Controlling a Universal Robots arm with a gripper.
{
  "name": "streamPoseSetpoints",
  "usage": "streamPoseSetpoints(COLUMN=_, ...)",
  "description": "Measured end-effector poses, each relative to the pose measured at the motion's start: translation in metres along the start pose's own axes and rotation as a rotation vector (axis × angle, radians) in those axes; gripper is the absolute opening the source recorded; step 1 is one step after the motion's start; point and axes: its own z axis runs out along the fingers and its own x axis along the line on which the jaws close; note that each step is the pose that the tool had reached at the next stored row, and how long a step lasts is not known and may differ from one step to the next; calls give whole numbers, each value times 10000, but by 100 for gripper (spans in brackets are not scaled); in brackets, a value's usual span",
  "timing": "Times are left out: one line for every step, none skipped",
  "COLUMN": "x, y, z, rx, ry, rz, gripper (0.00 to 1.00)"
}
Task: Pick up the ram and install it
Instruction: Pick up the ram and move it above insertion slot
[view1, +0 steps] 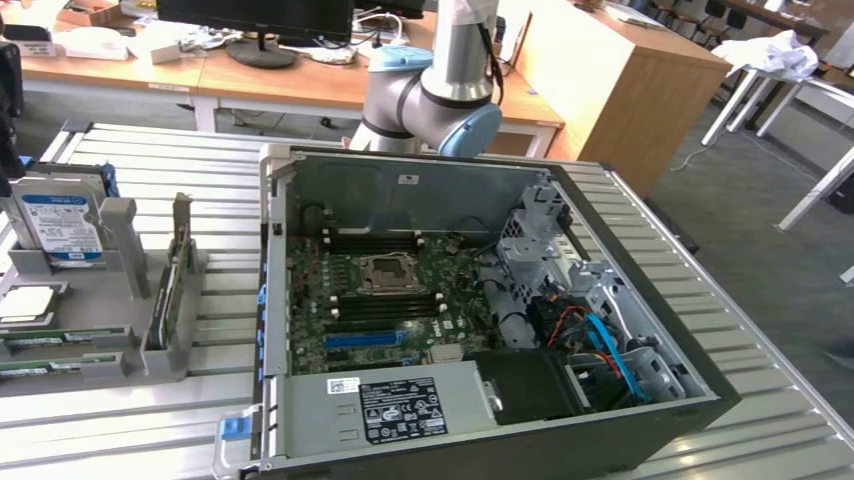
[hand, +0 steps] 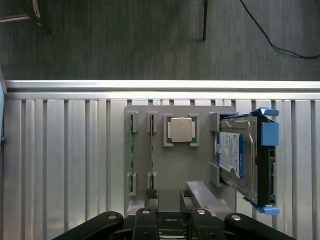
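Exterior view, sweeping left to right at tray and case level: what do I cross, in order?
Hard drive → grey holder's upright block → case's left wall → CPU socket → drive cage → blue cables.

Lit brightly and evenly from overhead. Shaded softly inside the computer case (view1: 400, 195). Glints mildly off the ribbed metal table (hand: 65, 150).

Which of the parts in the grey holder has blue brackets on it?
The hard drive, standing on edge with a blue-white label; the square chip beside it lies flat, without blue.
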Motion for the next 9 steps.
streamPoseSetpoints(x=0, y=0, z=0, rx=0, ry=0, rz=0, gripper=31)
streamPoseSetpoints(x=0, y=0, z=0, rx=-1, ry=0, rz=0, gripper=31)
streamPoseSetpoints(x=0, y=0, z=3, rx=1, ry=-1, rz=0, gripper=31)
streamPoseSetpoints(x=0, y=-1, z=10, rx=9, ry=1, rz=-1, gripper=31)
streamPoseSetpoints(x=0, y=0, z=24, rx=22, ry=-1, rz=-1, gripper=31)
streamPoseSetpoints(x=0, y=-1, z=37, rx=30, ry=-2, rz=-1, gripper=31)
streamPoseSetpoints(x=0, y=-1, z=51, rx=36, ry=-1, rz=-1, gripper=31)
streamPoseSetpoints(x=1, y=-2, z=64, rx=43, ry=-1, rz=-1, gripper=31)
streamPoseSetpoints(x=1, y=-3, z=76, rx=45, ry=-1, rz=-1, gripper=31)
